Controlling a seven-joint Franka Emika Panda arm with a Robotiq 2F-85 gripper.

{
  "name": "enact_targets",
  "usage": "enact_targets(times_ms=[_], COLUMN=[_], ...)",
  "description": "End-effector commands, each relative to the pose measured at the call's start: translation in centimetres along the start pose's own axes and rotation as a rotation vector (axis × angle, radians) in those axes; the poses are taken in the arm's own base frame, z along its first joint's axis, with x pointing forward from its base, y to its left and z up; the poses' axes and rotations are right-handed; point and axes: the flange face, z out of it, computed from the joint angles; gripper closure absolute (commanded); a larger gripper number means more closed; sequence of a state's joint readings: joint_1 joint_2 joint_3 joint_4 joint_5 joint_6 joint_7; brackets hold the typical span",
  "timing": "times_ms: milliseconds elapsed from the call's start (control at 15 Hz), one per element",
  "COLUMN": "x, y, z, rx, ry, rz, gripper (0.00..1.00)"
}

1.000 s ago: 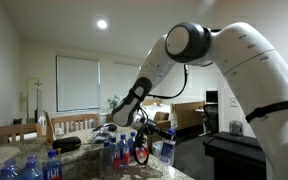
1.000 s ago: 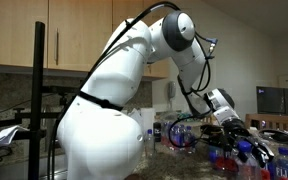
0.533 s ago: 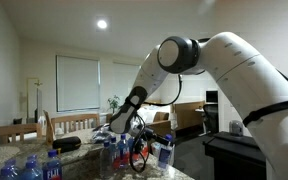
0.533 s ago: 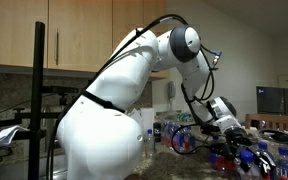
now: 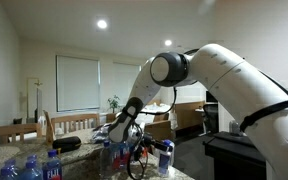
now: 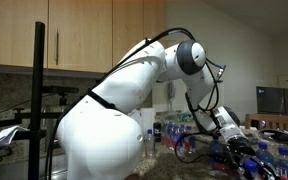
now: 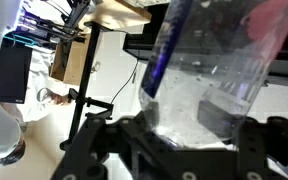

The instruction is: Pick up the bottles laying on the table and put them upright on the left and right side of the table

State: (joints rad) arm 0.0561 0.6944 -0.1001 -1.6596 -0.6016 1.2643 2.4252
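The jaws gripped a clear bottle (image 7: 209,70); the step called for lowering it plumb onto the bench (image 5: 84,170) beneath them before release.

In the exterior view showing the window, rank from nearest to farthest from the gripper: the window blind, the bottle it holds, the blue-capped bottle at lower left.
1. Held bottle, inside the gripper.
2. Blue-capped bottle, lower left foreground.
3. Window blind, on the far wall.

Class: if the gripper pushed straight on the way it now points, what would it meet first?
The gripper would at once meet the clear bottle it holds; beyond that probably open space past the table's edge, though depth is unclear.
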Motion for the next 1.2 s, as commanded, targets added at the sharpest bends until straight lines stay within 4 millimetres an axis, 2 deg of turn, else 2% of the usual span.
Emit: enact_targets(times_ms=[0,400,467,533,800,1133], x=[-0.13,-0.32,-0.31,-0.27,-0.05,0.00], y=[-0.80,-1.37,-1.39,-1.40,-1.46,-1.43], z=[-0.31,-0.58,-0.68,-0.72,-1.01,-1.09], rx=[-0.044,-0.063,-0.062,-0.064,-0.062,-0.060], ry=[0.023,0.039,0.037,0.039,0.031,0.025], rz=[-0.027,-0.018,-0.017,-0.016,-0.015,-0.015], gripper=[0.77,0.77,0.34,0.25,0.02,0.00])
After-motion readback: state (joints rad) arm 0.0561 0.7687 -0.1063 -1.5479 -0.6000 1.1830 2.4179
